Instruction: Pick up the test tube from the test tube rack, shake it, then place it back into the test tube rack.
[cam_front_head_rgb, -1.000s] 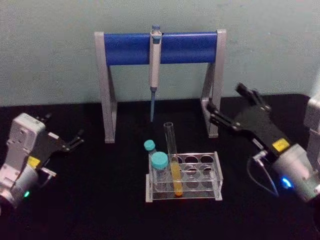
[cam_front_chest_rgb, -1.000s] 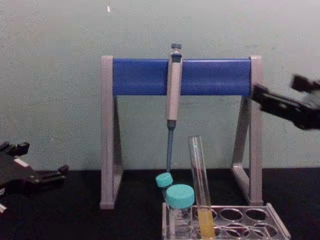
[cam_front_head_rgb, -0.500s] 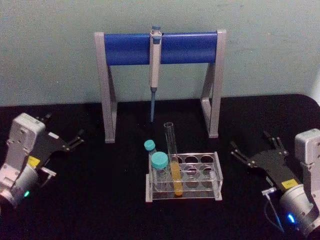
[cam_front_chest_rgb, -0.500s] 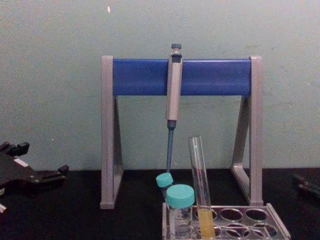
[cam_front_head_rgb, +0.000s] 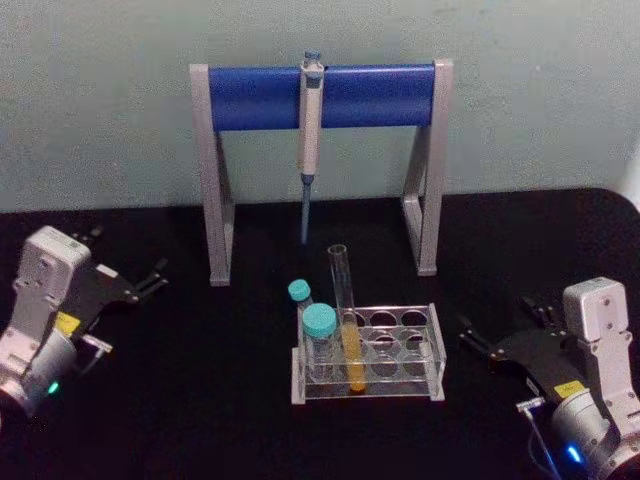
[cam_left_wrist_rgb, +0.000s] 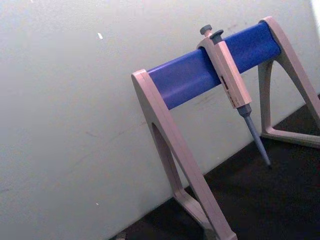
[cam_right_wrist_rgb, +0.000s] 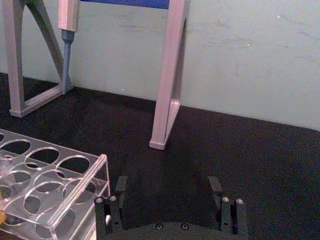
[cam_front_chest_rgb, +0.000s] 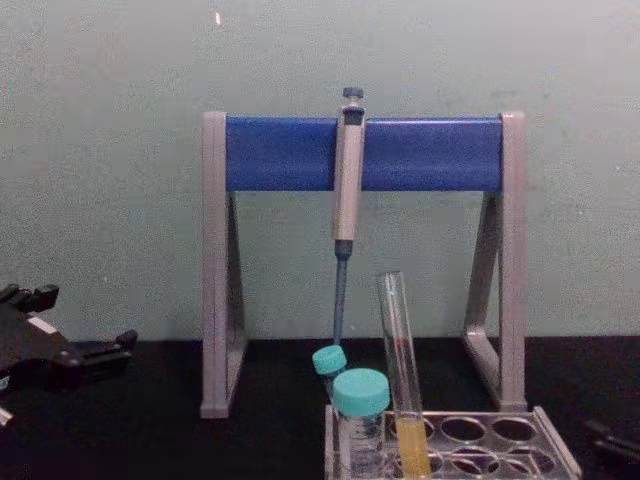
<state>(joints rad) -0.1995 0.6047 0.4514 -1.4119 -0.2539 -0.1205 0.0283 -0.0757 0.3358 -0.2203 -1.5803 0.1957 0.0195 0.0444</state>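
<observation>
Test tube sits tilted in the test tube rack; my right gripper, fingers wide, should pinch above the liquid. Left gripper parked, spread.

Test tube in rack, before pipette stand.

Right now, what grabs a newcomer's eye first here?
The pipette stand with its blue bar stands at the back of the black table, a grey pipette hanging from it. In front, the test tube of yellow-orange liquid leans in the test tube rack beside two teal-capped vials. The left pincer and right pincer, both open, flank the rack.
</observation>
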